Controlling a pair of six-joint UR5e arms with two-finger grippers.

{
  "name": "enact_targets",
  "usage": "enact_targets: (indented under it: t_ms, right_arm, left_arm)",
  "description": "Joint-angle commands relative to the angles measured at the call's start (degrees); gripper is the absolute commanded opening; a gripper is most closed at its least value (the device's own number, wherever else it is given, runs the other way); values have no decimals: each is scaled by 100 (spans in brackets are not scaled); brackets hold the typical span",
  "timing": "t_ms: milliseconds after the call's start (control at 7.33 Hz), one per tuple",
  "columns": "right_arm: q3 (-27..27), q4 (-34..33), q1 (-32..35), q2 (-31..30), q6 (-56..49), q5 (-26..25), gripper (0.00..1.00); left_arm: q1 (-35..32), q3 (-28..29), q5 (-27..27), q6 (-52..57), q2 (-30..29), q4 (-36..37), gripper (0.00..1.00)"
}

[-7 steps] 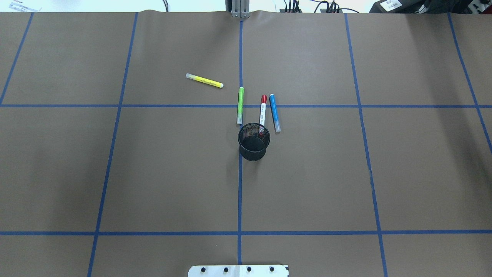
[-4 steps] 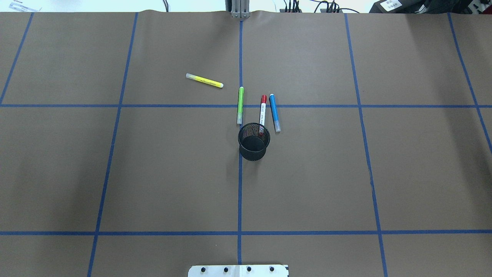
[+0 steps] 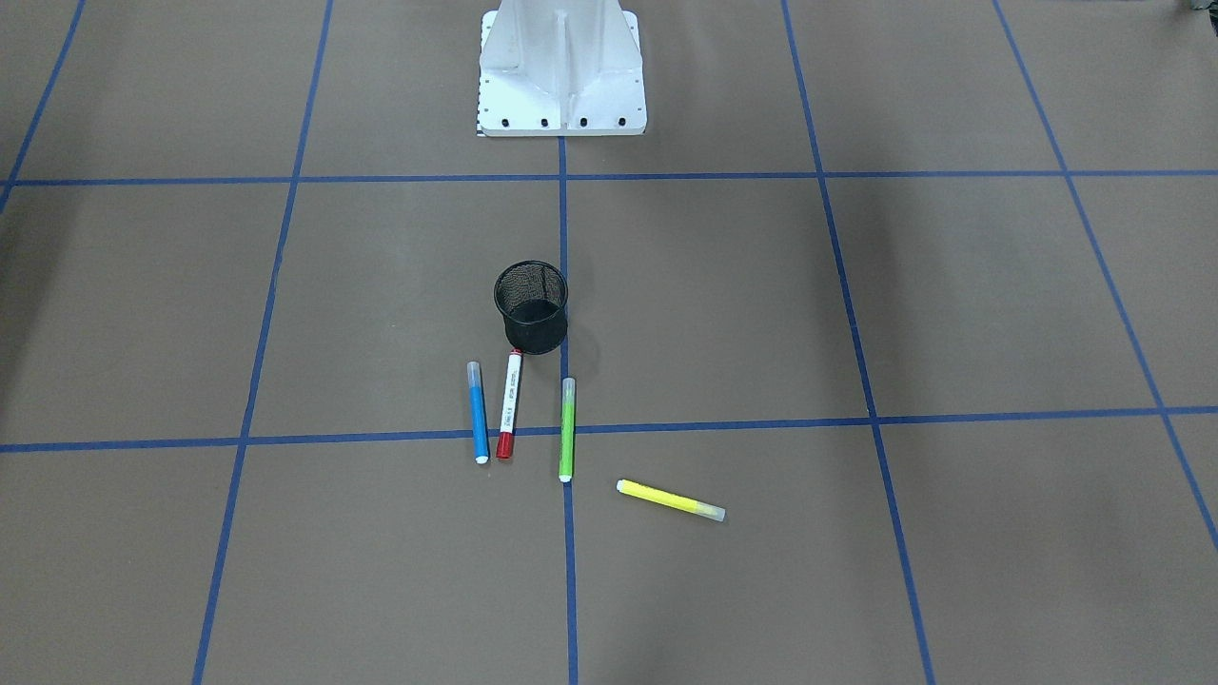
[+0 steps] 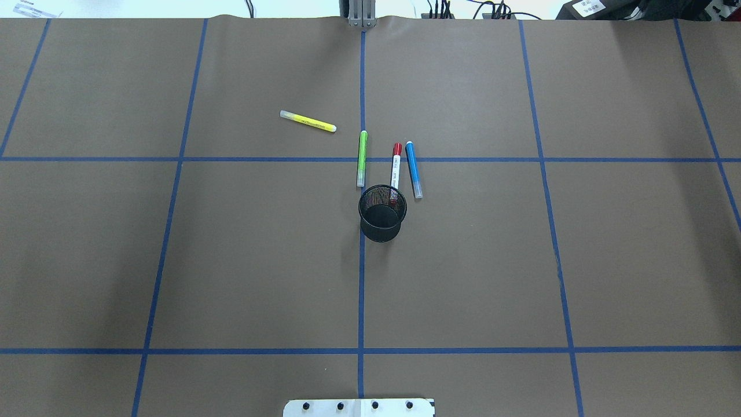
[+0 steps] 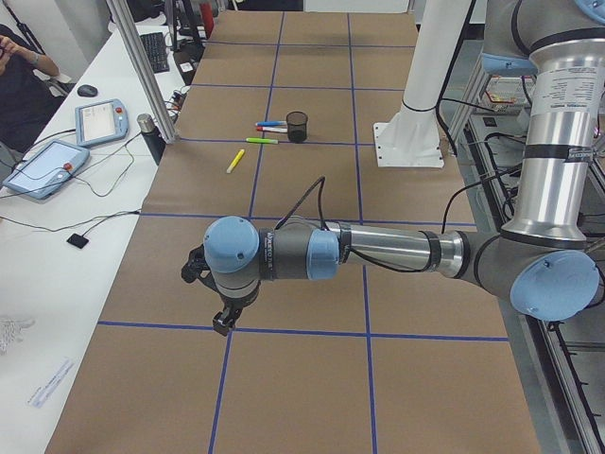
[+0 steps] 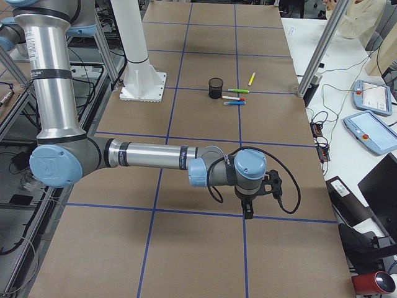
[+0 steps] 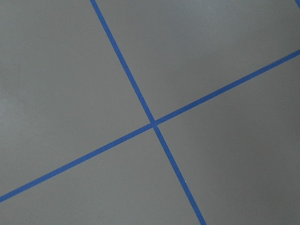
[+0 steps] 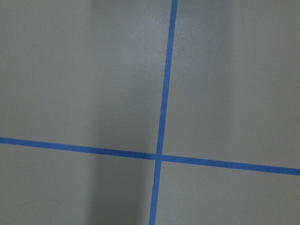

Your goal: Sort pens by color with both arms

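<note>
Yellow pen (image 4: 307, 121) lies crosswise on the left gripper's (image 5: 221, 322) side; red-capped pen (image 4: 396, 165) and blue pen (image 4: 413, 169) lie lengthwise on the right gripper's (image 6: 248, 211). Both hang far off; spread or pressed together, I cannot tell

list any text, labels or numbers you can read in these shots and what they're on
No text here is legible enough to quote.
On the red-capped pen: dark print along the white barrel, too small to read.
On the yellow pen: dark marks on the barrel, too small.
On the white label past the table's far edge: blurred.
On the printed sheet at the far left corner: blurred.
</note>
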Motion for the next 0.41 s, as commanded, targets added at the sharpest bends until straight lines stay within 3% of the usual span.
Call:
enact_targets:
  t_ms: [0, 273]
  right_arm:
    - [3, -12, -4, -9, 9, 3, 99]
    - [-14, -21, -4, -9, 61, 12, 99]
  left_arm:
    - [-34, -20, 1, 12, 33, -2, 100]
    - [-34, -20, 1, 12, 33, -2, 100]
